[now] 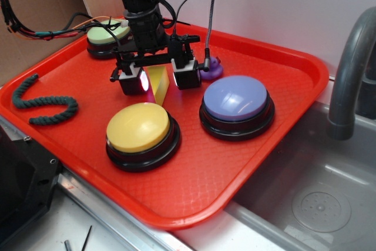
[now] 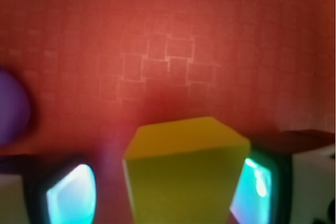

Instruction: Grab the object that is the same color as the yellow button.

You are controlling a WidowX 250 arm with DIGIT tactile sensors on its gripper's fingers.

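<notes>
currently gripper (image 1: 158, 80) is spread, pads not touching the yellow wedge (image 1: 157, 84); its sloped faces could squirt out on closing, toward the yellow button (image 1: 141, 129).

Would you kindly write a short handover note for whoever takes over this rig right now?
Tool: open, lowered over the tray, a finger on either side of the yellow wedge; no contact on either side.
Yellow button: just in front of the wedge.
Done: tool lined up on the wedge.
Left: close the tool on it and lift.
</notes>
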